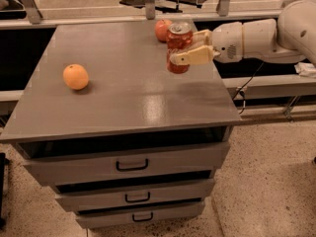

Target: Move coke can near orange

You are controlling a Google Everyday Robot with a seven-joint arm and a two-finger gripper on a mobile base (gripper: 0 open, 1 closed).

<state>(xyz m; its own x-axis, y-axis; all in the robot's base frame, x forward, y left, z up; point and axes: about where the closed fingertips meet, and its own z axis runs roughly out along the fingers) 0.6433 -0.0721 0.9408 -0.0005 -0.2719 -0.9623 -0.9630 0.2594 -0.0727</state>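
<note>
Reaching in from the right, the white arm point(261, 36) brings the end effector point(181, 48) over the rear right part of the grey tabletop point(123, 93). The end effector is pinching the coke can point(177, 41): one tan finger point(192, 57) lies across the front of the can's lower half, and the other shows just behind its upper edge. The can is upright, with its silver top facing up and its red side towards the camera. Its base appears to hang a little above the tabletop rather than rest on it, and a soft dark shadow lies on the surface below and to the right of it.

The orange point(76, 76) sits on the left side of the tabletop, well apart from the can, with open grey surface between them. It rests alone and nothing touches it. A reddish apple point(161, 29) sits near the back edge of the tabletop, just behind and to the left of the can, and the can partly hides it.

Under the tabletop, the cabinet has three stacked drawers point(128, 167), each with a dark handle in the middle, and all three look closed. The cabinet stands on a speckled floor point(266, 181). A dark cable point(247, 83) hangs down behind the right edge of the tabletop.
</note>
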